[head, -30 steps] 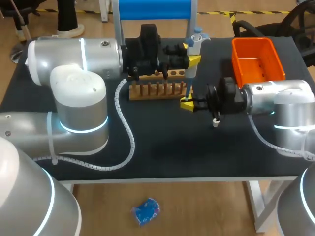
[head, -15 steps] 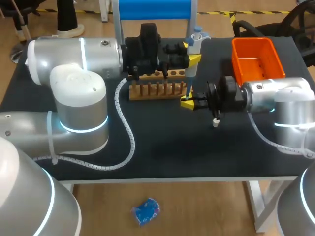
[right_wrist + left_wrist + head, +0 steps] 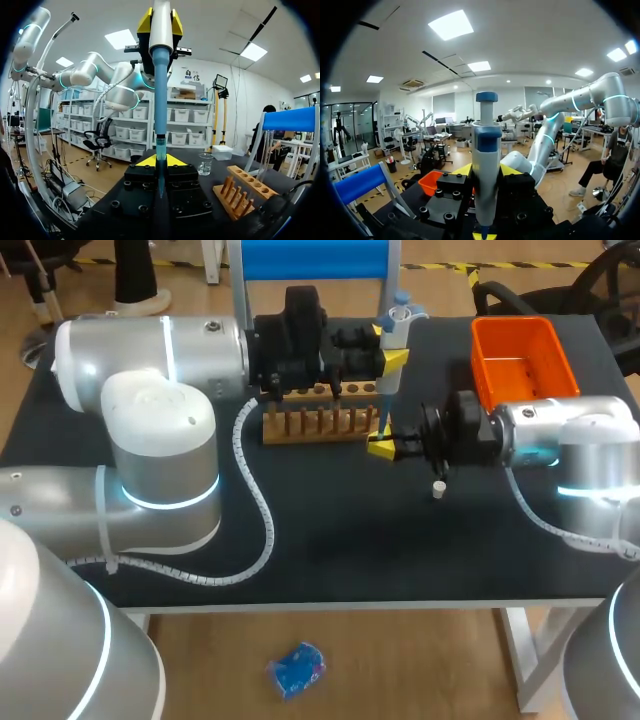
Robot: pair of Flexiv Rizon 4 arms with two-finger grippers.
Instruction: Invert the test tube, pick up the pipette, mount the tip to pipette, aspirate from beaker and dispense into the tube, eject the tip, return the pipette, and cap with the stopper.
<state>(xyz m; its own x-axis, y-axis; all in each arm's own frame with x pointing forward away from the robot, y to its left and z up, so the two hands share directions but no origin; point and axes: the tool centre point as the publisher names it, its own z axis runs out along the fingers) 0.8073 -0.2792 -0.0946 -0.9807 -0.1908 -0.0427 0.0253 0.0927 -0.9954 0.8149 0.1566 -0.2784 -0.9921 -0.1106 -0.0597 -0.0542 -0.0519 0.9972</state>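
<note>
Pipette held upright at the rack's end, its tip gripped from below.
The left gripper (image 3: 388, 348) clamps the pipette (image 3: 398, 320) and the right gripper (image 3: 381, 447) pinches its tip (image 3: 160, 172). A glass beaker (image 3: 205, 164), contents unclear, stands near the wooden rack (image 3: 318, 423), with the orange bin (image 3: 545, 345) well apart. The right gripper has barely moved, the white stopper (image 3: 437, 487) still in view.

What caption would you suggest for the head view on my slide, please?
Tip mounting: the left hand holds the pipette upright by the rack while the right hand grips the tip.
</note>
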